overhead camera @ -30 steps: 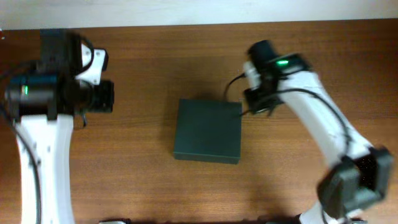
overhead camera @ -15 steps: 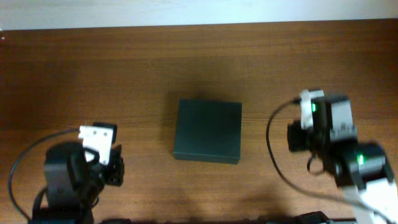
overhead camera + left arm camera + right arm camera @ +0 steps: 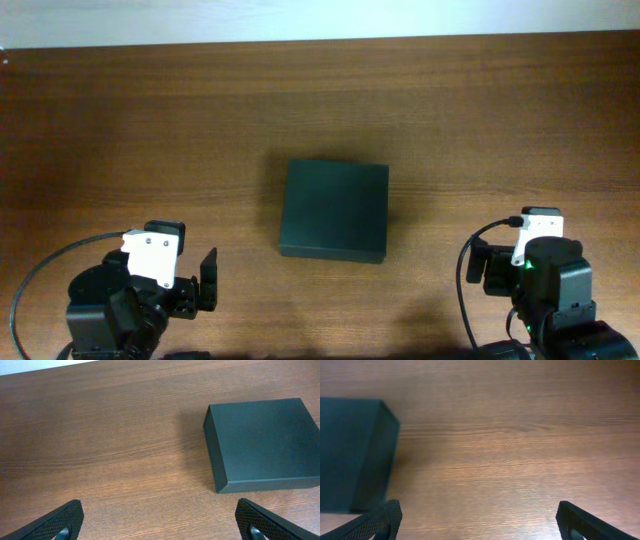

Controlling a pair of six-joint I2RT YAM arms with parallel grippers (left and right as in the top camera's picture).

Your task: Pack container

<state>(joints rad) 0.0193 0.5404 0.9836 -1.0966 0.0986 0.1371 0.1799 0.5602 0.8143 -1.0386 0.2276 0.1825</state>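
The container (image 3: 334, 210) is a dark green-black box lying flat at the table's centre with its lid down. It fills the upper right of the left wrist view (image 3: 262, 442) and the left edge of the right wrist view (image 3: 350, 452). My left gripper (image 3: 165, 283) is held high at the front left, well short of the box. It is open, its textured fingertips (image 3: 60, 522) far apart over bare wood. My right gripper (image 3: 525, 265) sits at the front right, also open, with nothing between its fingertips (image 3: 580, 522).
The brown wooden tabletop (image 3: 450, 120) surrounds the box on all sides. A pale strip (image 3: 300, 20) runs along the far edge. Black cables loop beside the left arm (image 3: 40, 275) and the right arm (image 3: 465, 290).
Both arms have pulled back from beside the box to the table's front edge, and both grippers have gone from shut to wide open. The box has not moved.
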